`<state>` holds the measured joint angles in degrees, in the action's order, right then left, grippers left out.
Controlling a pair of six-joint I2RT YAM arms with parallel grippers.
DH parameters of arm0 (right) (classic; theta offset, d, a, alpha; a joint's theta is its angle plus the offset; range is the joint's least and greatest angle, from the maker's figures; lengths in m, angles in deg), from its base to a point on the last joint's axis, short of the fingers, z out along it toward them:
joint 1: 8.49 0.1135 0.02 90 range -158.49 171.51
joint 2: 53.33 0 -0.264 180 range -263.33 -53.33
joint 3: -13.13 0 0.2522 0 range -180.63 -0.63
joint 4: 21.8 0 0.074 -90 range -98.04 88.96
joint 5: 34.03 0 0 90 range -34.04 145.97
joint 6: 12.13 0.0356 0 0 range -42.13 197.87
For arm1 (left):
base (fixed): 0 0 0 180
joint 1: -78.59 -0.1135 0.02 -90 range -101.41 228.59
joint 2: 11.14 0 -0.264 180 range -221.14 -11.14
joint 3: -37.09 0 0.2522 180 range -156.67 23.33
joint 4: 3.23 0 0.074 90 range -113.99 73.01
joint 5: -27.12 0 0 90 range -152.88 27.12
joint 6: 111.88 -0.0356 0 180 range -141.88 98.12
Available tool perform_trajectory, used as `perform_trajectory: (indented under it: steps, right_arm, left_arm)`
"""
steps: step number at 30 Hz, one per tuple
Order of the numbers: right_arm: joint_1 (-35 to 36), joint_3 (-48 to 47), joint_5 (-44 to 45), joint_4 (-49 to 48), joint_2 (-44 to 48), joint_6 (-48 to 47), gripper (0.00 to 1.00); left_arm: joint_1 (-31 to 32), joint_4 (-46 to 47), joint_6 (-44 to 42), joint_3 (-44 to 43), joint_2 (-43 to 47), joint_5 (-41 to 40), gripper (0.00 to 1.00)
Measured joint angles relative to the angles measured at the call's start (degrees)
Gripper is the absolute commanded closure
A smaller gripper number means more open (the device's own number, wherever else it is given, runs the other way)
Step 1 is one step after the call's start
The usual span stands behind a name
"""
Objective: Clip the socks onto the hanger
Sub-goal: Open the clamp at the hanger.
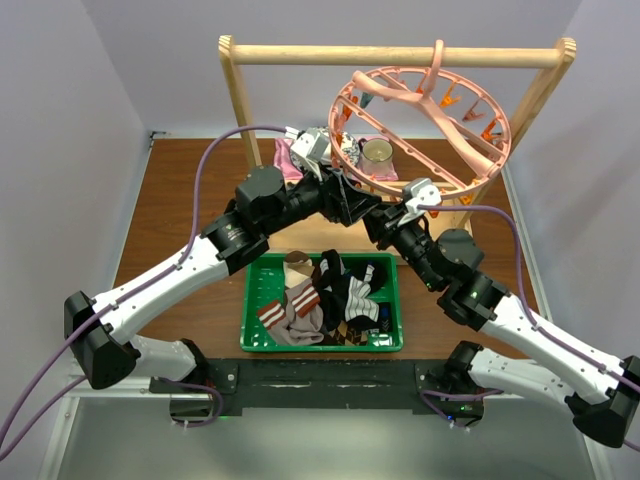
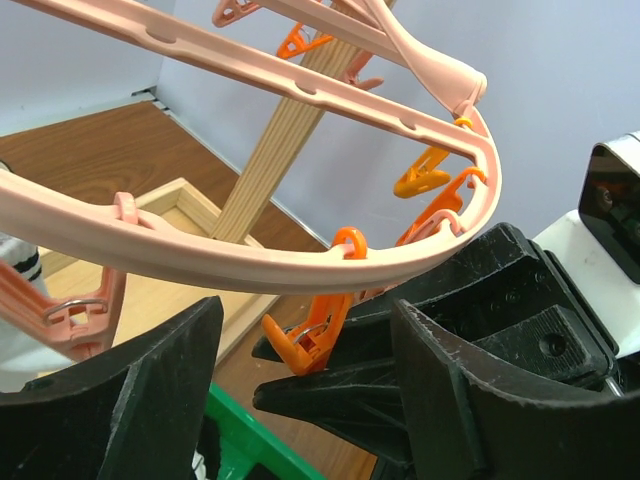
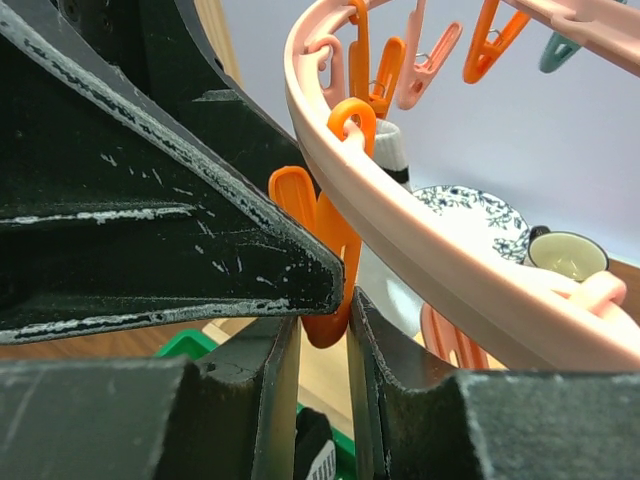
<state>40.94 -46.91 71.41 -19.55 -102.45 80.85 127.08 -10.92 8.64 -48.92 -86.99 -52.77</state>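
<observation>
- My right jaws are drawn narrow on the tail of an orange clip (image 3: 322, 250) that hangs under the near rim of the hanger (image 1: 470, 172). Their fingers (image 3: 240, 400) press it from both sides. I judge the pinch is there to spread the clip's mouth so that a sock can be slipped in.
- My left jaws stand wide and hold nothing. That same clip hangs in the gap between their fingers (image 2: 130, 410), with the pink rim crossing just above. They sit right beside the right jaws, almost touching, because both must work at this one small clip.
- The hanger hangs by its hook from the wooden rack (image 1: 400, 55) at the far right. Its near rim faces me, which puts this clip where both arms can meet.
- The socks (image 1: 320, 295) lie heaped in the green basket (image 1: 247, 315) on the counter (image 1: 180, 200), near and central between my arms, well apart from the ring. I see none in either jaws.
- Something white with a dark band (image 3: 385, 160) hangs beyond the clip; I cannot tell whether it is a sock already clipped.
- As I judge it, no sock is at hand, so one must come up from the basket. The ring may swing on its hook if my right jaws tug.
</observation>
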Motion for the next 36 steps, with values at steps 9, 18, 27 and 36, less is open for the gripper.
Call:
perform_trajectory:
  steps: [9,18,27,36]
  right_arm:
    - [0.0,-0.3,1.9,-0.4,-1.9,-0.9,1.00]
    - [0.0,-0.3,3.2,-2.5,-3.9,-2.0,1.00]
    - [0.0,-0.3,4.1,-4.0,-4.9,-3.2,0.99]
    - [0.0,-0.3,4.6,-4.3,-4.9,-3.1,0.80]
  left_arm:
    - [0.0,-2.7,0.7,-1.3,0.0,-2.5,0.54]
    - [-0.1,-3.8,0.9,-1.8,0.0,-4.8,0.53]
    - [-0.1,-4.2,1.0,-3.2,-1.2,-5.5,0.60]
    - [-0.1,-4.2,0.9,-4.3,-2.4,-5.9,0.81]
